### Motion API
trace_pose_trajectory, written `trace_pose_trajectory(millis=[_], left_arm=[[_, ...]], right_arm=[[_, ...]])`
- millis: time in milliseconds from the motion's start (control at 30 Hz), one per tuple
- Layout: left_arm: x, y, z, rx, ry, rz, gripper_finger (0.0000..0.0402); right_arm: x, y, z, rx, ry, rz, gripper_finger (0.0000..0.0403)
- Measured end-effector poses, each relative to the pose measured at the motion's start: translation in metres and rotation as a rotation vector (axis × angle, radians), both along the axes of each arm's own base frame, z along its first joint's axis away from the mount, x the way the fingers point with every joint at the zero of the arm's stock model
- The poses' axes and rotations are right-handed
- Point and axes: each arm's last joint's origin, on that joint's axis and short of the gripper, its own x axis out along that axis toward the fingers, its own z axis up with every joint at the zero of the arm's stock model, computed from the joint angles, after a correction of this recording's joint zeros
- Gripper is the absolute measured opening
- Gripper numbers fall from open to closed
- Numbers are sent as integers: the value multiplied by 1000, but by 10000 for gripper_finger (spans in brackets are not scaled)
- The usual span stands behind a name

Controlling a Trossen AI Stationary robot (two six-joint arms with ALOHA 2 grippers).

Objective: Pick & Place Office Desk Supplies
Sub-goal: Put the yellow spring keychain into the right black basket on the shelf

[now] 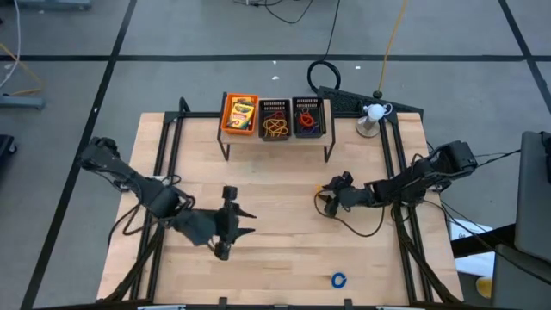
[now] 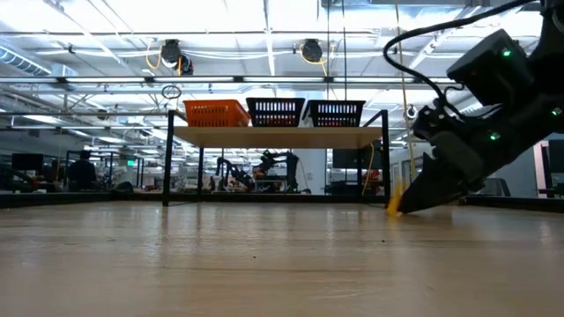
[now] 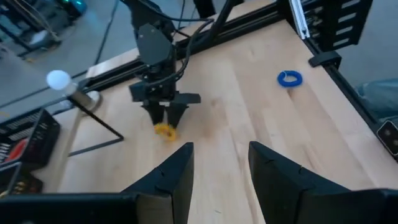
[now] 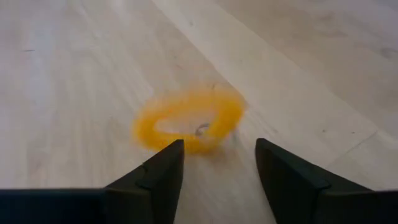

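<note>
Yellow rubber band (image 4: 188, 120) lies on the desk (image 1: 284, 250) beneath my right claw (image 4: 219, 163), angled down, fingers apart.

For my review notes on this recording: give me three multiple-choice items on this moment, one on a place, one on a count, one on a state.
1. Where does the small blue rubber-band ring lie?
A. in the orange mesh bin
B. on the wooden table near its front edge
C. in the left gripper

2. How many mesh bins stand on the raised shelf?
A. two
B. three
C. five

3. How are the right gripper's fingers?
A. apart, at the small yellow-orange rubber-band ring lying on the table
C. clamped on a card box
B. shut on nothing

Key: 1 B, the high view shows it alone on bare wood; 2 B, one orange and two black; 3 A, the right wrist view shows both fingers apart beside the ring.
</note>
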Motion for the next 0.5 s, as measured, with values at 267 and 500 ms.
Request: trace_pose_trajectory(millis=[267,500], left_arm=[[-12,-9,-3,33,7,65,150],[-12,-9,-4,31,7,84,150]], right_arm=[[-12,-2,-5,17,-50,7,271],[-13,-3,-4,-28,-55,-28,268]])
